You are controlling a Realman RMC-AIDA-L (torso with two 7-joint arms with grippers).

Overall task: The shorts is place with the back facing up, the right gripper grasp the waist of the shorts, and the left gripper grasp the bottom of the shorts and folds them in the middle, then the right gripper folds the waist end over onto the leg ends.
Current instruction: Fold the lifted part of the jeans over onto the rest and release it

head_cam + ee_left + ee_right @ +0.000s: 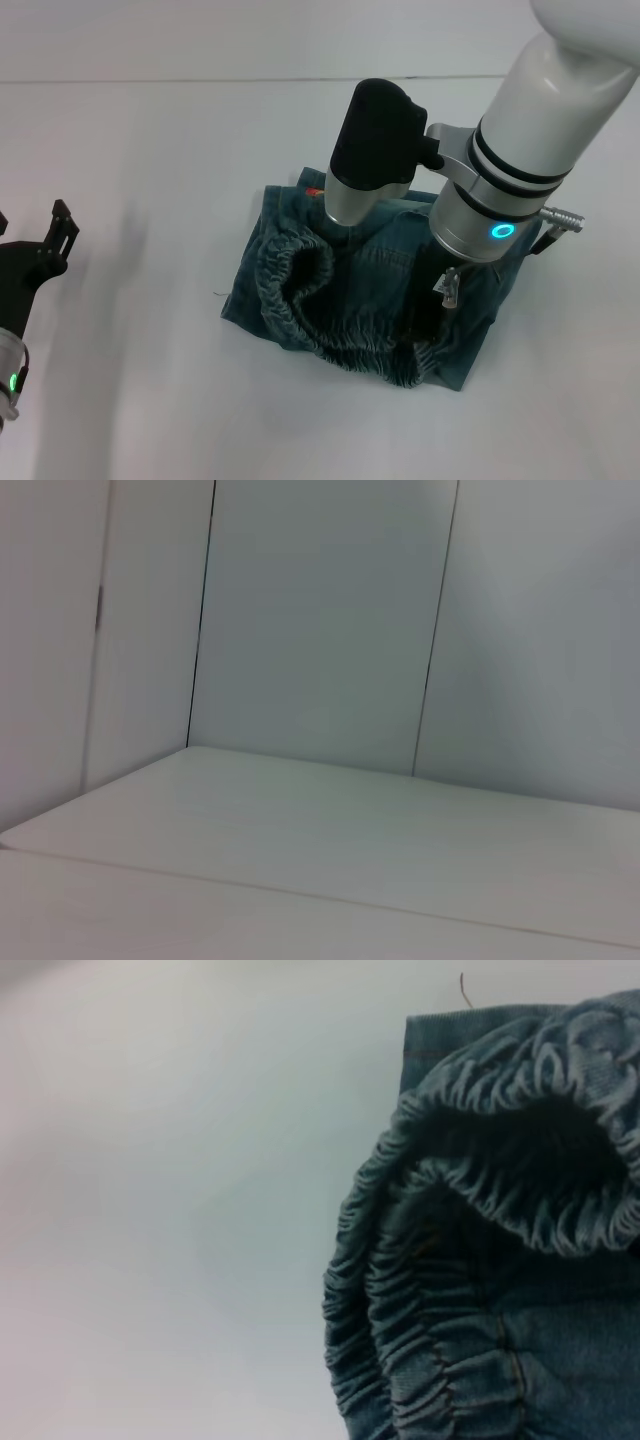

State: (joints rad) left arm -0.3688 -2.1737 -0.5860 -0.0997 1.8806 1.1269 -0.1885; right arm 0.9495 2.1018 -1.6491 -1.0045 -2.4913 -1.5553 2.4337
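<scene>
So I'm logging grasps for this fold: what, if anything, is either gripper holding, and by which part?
The right gripper reaches down into the faded blue-green denim shorts at the ruffled waist end; its grip is hidden. The left gripper holds nothing.

Faded blue-green denim shorts [380,290], white table [150,150]

shorts [300,290] mid-table [130,160], room all round

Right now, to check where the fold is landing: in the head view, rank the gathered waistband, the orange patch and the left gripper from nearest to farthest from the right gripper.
1. gathered waistband: right at the right gripper, on the near edge of the shorts.
2. orange patch: at the far left corner of the shorts.
3. left gripper: parked far to the left, off the shorts.
</scene>
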